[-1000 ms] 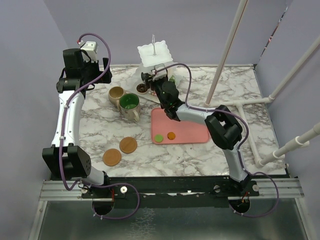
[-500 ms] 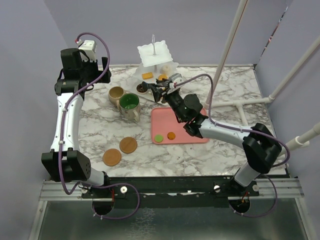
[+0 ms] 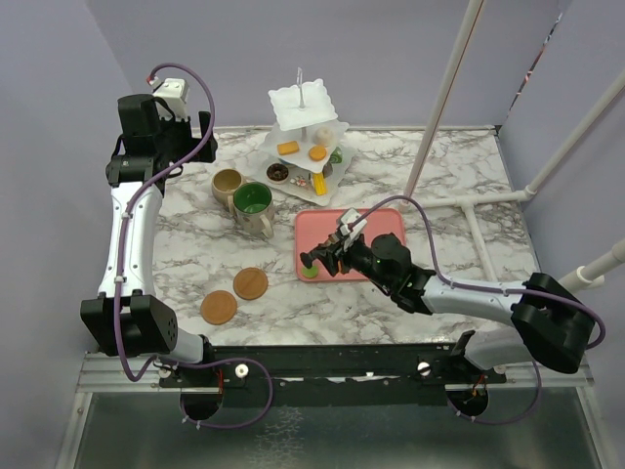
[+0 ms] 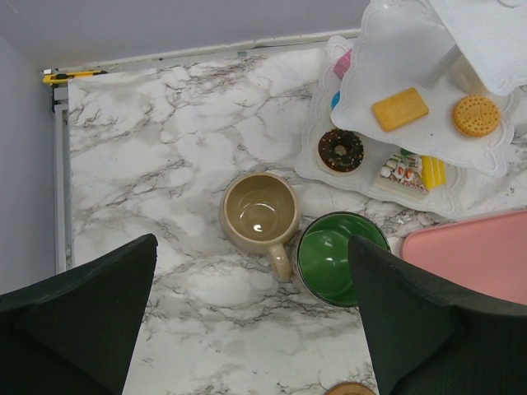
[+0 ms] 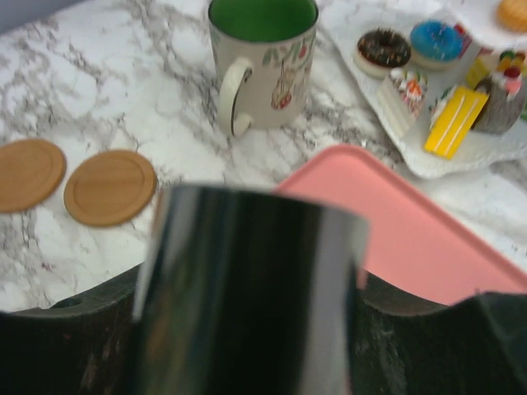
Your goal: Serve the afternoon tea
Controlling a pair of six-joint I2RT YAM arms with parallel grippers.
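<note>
My right gripper (image 3: 340, 256) hangs low over the left part of the pink tray (image 3: 376, 256), shut on black tongs (image 5: 247, 288) that fill the right wrist view. The tong tips (image 3: 308, 262) are at a small green pastry (image 3: 311, 271). The white three-tier stand (image 3: 303, 137) at the back holds several pastries, among them a chocolate donut (image 4: 341, 150). The beige mug (image 3: 227, 182) and the green-inside mug (image 3: 253, 202) stand together left of the tray. Two wooden coasters (image 3: 250, 283) (image 3: 219, 307) lie nearer. My left gripper (image 3: 161, 127) is open, high above the mugs.
White pipes (image 3: 439, 107) rise at the right of the table, with a pipe frame (image 3: 488, 210) lying on it. Purple walls close the back and sides. The stand's lowest tier (image 5: 428, 160) lies just beyond the tray's far edge (image 5: 412, 230).
My right arm has drawn back from the stand and swung down over the pink tray, tongs still in its grip. The left arm has stayed put.
</note>
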